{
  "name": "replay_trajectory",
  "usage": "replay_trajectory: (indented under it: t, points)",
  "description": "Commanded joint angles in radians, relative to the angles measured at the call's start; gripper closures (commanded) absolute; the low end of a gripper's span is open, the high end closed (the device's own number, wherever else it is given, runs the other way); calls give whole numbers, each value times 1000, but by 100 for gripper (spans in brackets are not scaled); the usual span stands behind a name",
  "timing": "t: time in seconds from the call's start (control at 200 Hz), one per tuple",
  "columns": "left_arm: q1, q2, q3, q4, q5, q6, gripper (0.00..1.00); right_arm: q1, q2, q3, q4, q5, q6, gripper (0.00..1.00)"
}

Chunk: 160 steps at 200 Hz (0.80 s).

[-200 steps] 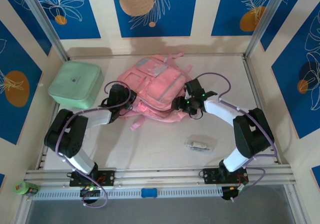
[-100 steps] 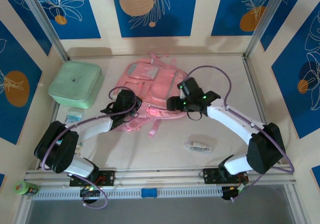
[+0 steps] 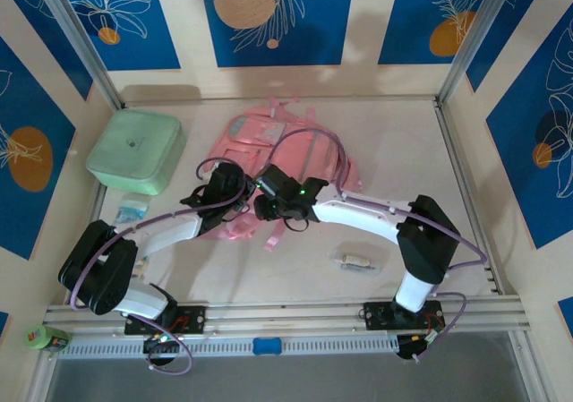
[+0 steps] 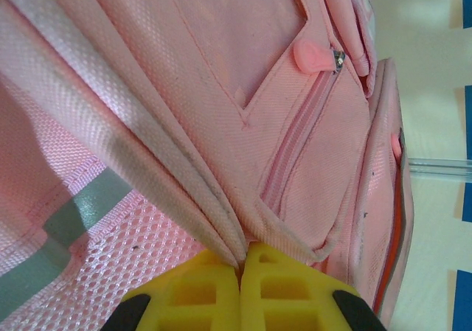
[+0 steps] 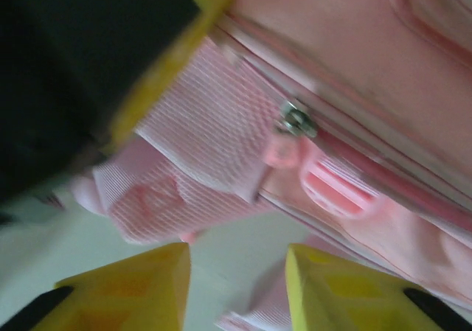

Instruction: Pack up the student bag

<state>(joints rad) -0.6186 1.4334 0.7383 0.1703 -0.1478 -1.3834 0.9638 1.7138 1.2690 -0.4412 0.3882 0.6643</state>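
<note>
I see the student bag (image 3: pixel 309 160) lying at 12 o'clock on the tabletop (image 3: pixel 394 151). My left arm (image 3: pixel 170 232) reaches toward 1 o'clock, left jaws pinched shut on a fold of its pink fabric. My right arm (image 3: pixel 358 216) stretches toward 9 o'clock, right jaws partly open and empty, by a zipper pull (image 5: pixel 297 119).

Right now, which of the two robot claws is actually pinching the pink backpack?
The left gripper: its yellow fingers are shut on a fold of the pink backpack. The right gripper has its fingers standing apart, not closed on it.
</note>
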Motion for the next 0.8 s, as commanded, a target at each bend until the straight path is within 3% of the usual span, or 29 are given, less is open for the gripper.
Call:
replay_trajectory:
  t: [0.0,0.325,0.57,0.635,0.795]
  points:
    - [-20,-40,7,57,20,3,100,-4,39,27,41,91,48,66]
    - [-20,-64,-16,60,6,-5,100,-19,113,74,47,231,86,70]
    - [-20,-73,-13,56,-3,11,100,-20,82,73,11,209,68,81]
    - [-21,-73,-13,63,-1,7,100,-28,95,74,40,162,39,81]
    - [-20,-72,-7,53,1,16,100,-38,148,122,36,142,-8,69]
